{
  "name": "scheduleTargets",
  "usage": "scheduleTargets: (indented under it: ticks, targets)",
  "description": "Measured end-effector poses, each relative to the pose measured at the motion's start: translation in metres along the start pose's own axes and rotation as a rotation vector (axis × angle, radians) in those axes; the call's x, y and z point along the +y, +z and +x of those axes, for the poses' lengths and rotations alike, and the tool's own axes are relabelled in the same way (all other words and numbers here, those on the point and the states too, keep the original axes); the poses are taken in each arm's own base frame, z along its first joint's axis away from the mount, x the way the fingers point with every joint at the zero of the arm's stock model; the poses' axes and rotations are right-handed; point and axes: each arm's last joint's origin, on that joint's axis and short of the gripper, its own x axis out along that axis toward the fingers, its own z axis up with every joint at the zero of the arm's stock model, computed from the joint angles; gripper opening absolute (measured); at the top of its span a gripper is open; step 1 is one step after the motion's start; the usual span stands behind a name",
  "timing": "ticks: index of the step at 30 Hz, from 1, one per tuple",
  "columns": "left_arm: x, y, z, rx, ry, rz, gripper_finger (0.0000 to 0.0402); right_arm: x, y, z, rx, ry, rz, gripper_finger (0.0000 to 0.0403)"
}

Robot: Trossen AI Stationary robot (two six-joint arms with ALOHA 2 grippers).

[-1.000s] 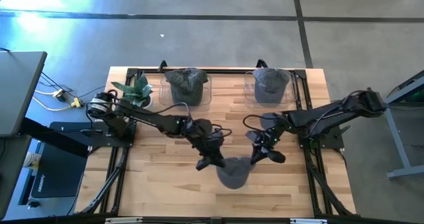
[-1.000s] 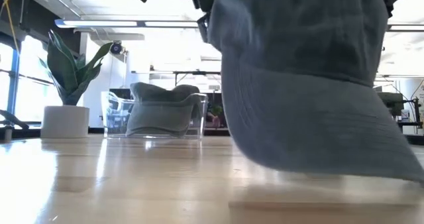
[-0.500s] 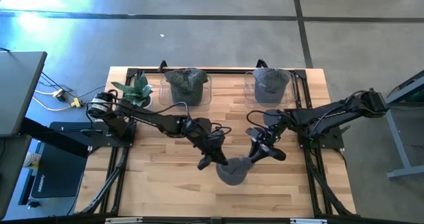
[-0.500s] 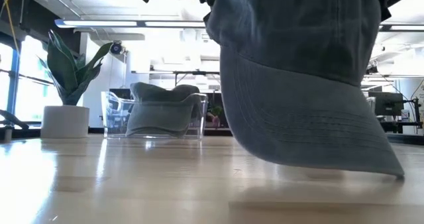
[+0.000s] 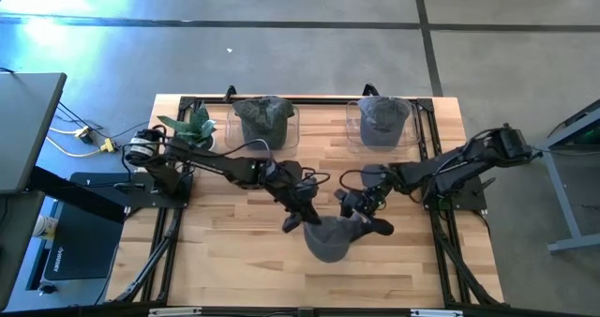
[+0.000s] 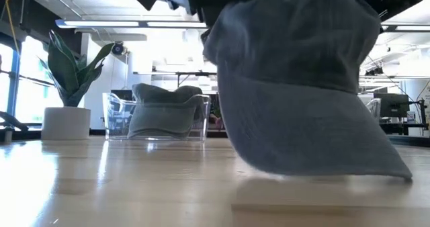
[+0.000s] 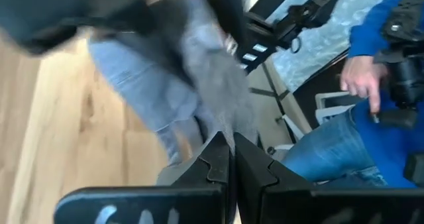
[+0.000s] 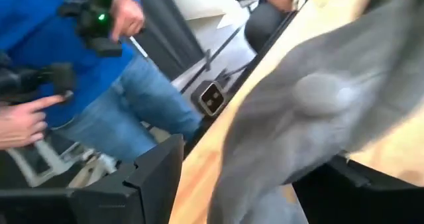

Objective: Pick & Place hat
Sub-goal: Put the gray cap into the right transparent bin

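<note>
A grey cap, the hat, hangs near the table's near edge at the middle, with its brim slanting down close to the wood. My left gripper is shut on the hat's left side. My right gripper stands open at the hat's right side. In the right wrist view its fingers are spread wide, with the hat's crown between them. My left gripper pinches a fold of the hat's grey cloth between its two shut fingers, at the crown's left edge. It comes slanting down from the far left. The hat hangs from this hold, tilted, brim lowest. My right gripper: I cannot tell whether its open fingers touch the crown.
Two clear boxes stand at the far edge, each with a grey cap in it. A potted plant is at the far left. A person in blue stands beyond the near edge.
My right gripper has opened and let go of the hat, drawing slightly to the left. My left gripper has kept its hold and shifted a little toward the far edge. The hat has sagged on its right side, and the brim now lies flatter and lower.
</note>
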Motion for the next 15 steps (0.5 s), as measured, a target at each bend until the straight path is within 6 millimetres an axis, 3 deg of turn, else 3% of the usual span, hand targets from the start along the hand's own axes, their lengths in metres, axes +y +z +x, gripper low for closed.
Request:
scheduleTargets:
  ticks: [4, 9, 12, 15]
  targets:
    - [0.009, -0.001, -0.004, 0.040, 0.013, -0.034, 0.0001, 0.002, -0.007, 0.008, 0.052, 0.070, 0.051, 0.0241]
    - [0.008, -0.001, -0.005, 0.067, -0.054, -0.035, 0.0001, 0.008, -0.011, 0.004, 0.129, 0.163, 0.190, 0.0208]
    - [0.007, -0.001, -0.004, 0.073, -0.084, -0.030, 0.0001, 0.014, -0.008, 0.000, 0.130, 0.189, 0.210, 0.0165]
    - [0.006, 0.000, -0.004, 0.066, -0.096, -0.024, 0.0001, 0.019, -0.004, -0.005, 0.117, 0.214, 0.196, 0.0097]
